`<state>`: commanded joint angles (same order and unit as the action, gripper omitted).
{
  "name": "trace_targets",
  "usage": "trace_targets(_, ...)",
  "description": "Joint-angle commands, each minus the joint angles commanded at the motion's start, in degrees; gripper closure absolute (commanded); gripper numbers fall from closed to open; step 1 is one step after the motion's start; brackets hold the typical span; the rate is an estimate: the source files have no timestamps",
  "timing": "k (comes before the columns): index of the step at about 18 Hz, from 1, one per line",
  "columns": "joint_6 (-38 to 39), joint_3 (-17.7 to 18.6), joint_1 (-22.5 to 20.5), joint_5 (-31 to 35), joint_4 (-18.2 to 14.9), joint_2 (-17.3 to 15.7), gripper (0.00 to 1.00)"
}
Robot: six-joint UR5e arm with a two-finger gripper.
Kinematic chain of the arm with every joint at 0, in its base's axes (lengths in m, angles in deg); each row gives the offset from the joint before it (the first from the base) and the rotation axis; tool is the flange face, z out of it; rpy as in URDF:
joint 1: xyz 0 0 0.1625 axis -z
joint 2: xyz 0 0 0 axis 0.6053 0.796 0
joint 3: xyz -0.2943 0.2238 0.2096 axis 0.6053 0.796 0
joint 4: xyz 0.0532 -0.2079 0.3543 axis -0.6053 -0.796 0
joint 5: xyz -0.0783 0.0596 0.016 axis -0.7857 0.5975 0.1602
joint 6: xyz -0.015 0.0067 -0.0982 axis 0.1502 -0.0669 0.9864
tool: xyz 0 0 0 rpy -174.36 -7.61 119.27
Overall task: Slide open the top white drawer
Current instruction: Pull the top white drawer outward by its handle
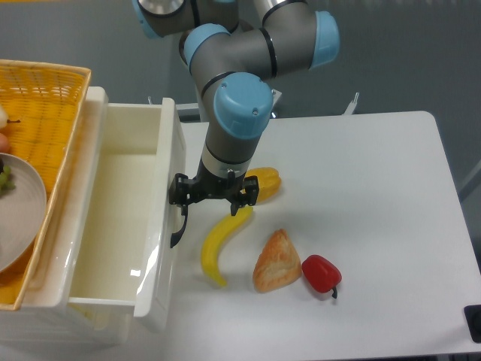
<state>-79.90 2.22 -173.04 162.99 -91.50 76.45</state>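
Observation:
The top white drawer [113, 226] stands pulled well out of the cream-white cabinet, its inside bare. Its front panel [169, 218] faces right and carries a curved black handle [179, 226]. My gripper [183, 201] sits right at the upper end of that handle, its black fingers against the panel. The fingers are wide open at the handle, and the wrist hides part of it.
A yellow wicker basket [45, 98] with a grey plate [15, 218] sits on the cabinet top at left. On the white table lie a banana [222, 244], a yellow pepper [264, 183], a pastry [276, 261] and a red pepper [321, 274], all close to the arm.

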Motion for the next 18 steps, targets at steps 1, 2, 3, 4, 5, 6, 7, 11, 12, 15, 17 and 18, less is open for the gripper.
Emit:
trace_targets(1, 0.0, 0.0, 0.0, 0.0, 0.0, 0.0, 0.0)
trace_targets(2, 0.0, 0.0, 0.0, 0.0, 0.0, 0.0, 0.0)
trace_targets(3, 0.0, 0.0, -0.09, -0.09, 0.0, 0.0, 0.0)
trace_targets(4, 0.0, 0.0, -0.52, -0.09, 0.0, 0.0, 0.0)
trace_targets(5, 0.0, 0.0, -0.7, -0.17, 0.0, -0.09, 0.0)
trace_targets(6, 0.0, 0.0, -0.88, -0.26, 0.0, 0.0, 0.0)
trace_targets(7, 0.0, 0.0, -1.23, -0.44, 0.09, -0.09, 0.0)
trace_targets(11, 0.0, 0.0, -1.58, -0.44, 0.09, -0.09, 0.0)
trace_targets(12, 0.0, 0.0, -1.76, -0.53, 0.09, 0.0, 0.0)
trace_targets(15, -0.09, -0.09, -2.37, -1.49, 0.09, 0.0, 0.0)
trace_targets(17, -0.09, -0.18, -2.46, -1.49, 0.09, 0.0, 0.0)
trace_targets(18, -0.09, -0.18, -2.55, -1.49, 0.09, 0.09, 0.0)
